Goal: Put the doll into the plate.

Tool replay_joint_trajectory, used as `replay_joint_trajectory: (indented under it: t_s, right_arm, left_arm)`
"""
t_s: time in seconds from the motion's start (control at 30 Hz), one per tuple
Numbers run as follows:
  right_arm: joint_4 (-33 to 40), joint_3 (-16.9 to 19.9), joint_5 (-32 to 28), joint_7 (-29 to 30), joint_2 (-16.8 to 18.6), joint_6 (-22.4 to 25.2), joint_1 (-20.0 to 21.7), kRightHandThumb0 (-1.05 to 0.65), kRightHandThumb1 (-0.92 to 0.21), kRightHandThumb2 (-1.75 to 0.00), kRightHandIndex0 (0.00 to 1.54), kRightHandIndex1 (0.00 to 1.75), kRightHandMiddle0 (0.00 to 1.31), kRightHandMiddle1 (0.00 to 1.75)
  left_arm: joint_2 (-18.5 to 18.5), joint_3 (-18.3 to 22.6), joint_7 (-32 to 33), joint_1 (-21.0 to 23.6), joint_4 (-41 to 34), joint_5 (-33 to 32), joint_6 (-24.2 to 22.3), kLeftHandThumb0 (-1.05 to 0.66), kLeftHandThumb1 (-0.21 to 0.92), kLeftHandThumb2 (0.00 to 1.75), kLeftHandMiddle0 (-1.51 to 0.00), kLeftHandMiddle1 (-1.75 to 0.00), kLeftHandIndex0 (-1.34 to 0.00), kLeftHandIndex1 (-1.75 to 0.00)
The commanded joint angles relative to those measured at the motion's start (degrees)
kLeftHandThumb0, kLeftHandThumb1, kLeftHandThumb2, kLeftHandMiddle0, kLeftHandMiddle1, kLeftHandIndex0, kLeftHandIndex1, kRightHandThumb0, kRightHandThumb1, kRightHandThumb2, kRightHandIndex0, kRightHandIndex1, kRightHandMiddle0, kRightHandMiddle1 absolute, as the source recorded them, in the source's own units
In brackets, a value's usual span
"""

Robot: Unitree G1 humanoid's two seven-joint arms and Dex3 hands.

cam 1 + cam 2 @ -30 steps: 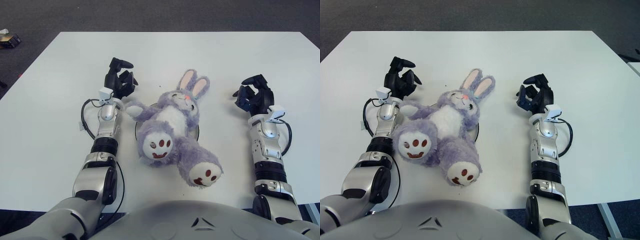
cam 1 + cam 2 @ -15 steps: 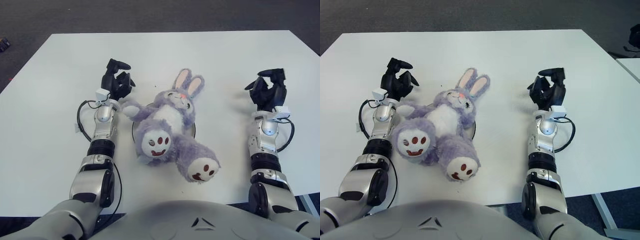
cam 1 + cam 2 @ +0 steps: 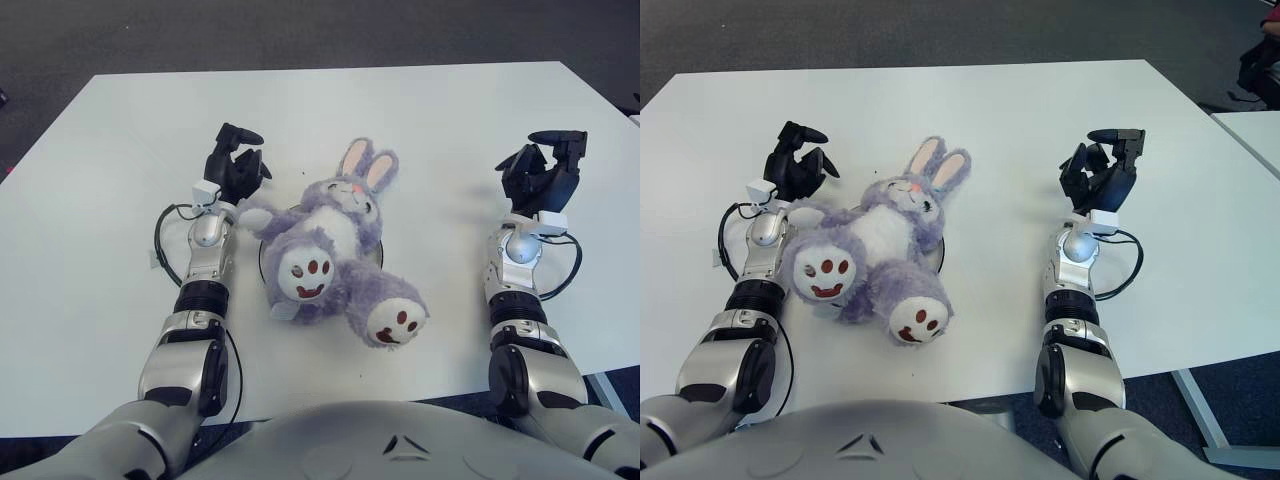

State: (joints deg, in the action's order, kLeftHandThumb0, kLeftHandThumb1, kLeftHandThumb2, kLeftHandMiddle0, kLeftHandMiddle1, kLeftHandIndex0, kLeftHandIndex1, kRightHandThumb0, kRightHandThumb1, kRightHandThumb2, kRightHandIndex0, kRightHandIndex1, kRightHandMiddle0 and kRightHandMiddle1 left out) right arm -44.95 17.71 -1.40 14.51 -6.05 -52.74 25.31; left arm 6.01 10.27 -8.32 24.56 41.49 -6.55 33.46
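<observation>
A white table (image 3: 420, 120) fills most of both views, with dark carpet beyond its far edge and a second white surface cut off at the right margin of the right eye view. A purple plush rabbit, the doll (image 3: 330, 255), lies on its back near the middle of the table's near half, ears toward the far edge, soles with brown paw prints turned up toward the camera. It lies over the plate (image 3: 262, 262), of which only a thin dark arc of rim shows at the doll's left flank and another by its right side; the rest of the plate is hidden, so its shape and colour cannot be judged further. The left hand (image 3: 234, 165) is just beside the doll's outstretched arm, on the left; its dark fingers are loosely curled and hold nothing, though whether they touch the plush cannot be told. The right hand (image 3: 543, 170) is raised well apart from the doll, toward the table's right edge, fingers loosely curled and empty. The robot's grey torso cuts off the near table edge.
</observation>
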Motion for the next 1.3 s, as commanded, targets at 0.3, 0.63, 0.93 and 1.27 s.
replay_joint_trajectory:
  t_s: [0.3,0.63,0.93,1.27]
  right_arm:
    - [-2.5,-3.1,-5.1,-12.6,2.1,8.8,-8.2,-0.35,-0.92,-0.52,0.94,1.75,0.21,1.75]
    - [2.3,-3.8,-6.5,-18.3,1.3,14.9,-10.2,-0.34,-0.92,-0.51,0.93,1.75,0.21,1.75]
    - [4.3,-4.7,-5.7,-20.7,0.3,16.0,-11.3,-0.34,-0.92,-0.51,0.89,1.75,0.21,1.75]
    - [6.8,-5.2,-5.3,-22.1,-0.6,20.5,-12.0,-0.35,-0.92,-0.51,0.84,1.75,0.21,1.75]
  left_arm:
    - [-2.8,0.7,-1.0,-3.6,4.2,-1.7,1.1,-0.35,0.92,0.43,-0.85,-1.75,-0.29,-1.66]
    - [-3.0,0.9,-1.2,-3.6,4.5,-1.6,1.3,-0.35,0.92,0.44,-0.85,-1.75,-0.28,-1.66]
    - [-3.0,1.0,-1.4,-3.6,4.6,-1.5,1.2,-0.35,0.92,0.43,-0.86,-1.75,-0.29,-1.66]
    - [-3.1,0.9,-1.3,-3.6,4.4,-1.1,0.6,-0.35,0.92,0.42,-0.89,-1.75,-0.31,-1.64]
